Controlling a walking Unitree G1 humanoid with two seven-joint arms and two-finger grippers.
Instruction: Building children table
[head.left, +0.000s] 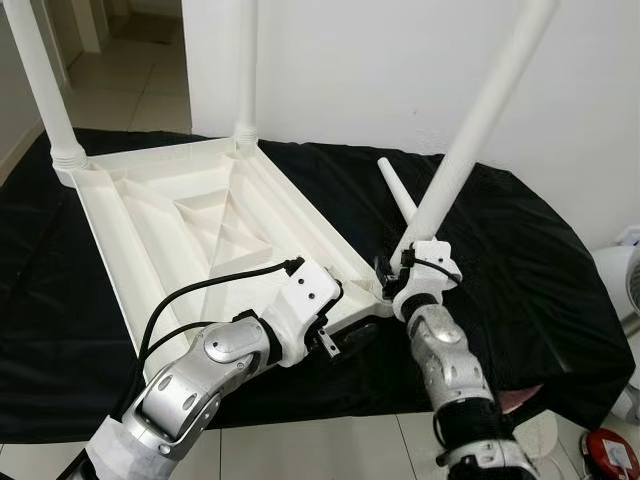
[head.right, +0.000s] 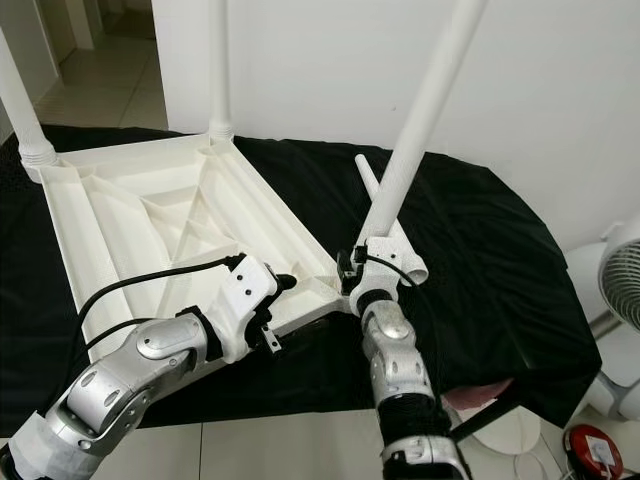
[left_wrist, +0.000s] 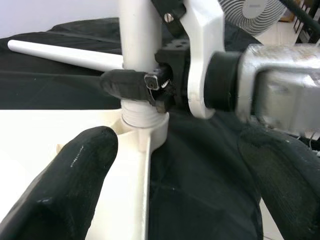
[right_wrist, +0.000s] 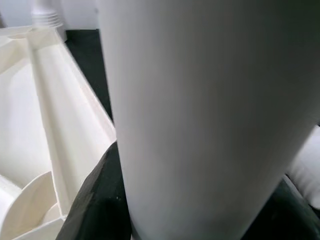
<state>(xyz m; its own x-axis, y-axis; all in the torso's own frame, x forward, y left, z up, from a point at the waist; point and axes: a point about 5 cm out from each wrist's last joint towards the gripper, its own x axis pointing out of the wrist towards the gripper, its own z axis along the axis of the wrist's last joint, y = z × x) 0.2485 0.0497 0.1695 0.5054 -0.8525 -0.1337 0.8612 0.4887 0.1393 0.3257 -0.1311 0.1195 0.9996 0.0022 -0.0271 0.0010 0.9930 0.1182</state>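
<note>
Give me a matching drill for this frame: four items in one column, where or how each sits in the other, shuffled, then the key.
Items:
1. right gripper
2. left gripper
3. loose leg
4. tabletop

States:
A. lying flat on the black cloth
B. upside down, ribs facing up
C. clamped on the tilted leg at the near corner
D. open beside the near corner socket

Pairs: 1-C, 2-D, 3-A, 4-B

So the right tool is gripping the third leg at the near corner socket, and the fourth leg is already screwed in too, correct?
Not quite. The right tool does grip the third leg at the near corner socket, but the fourth leg lies loose on the black cloth, as the left eye view shows.
</note>
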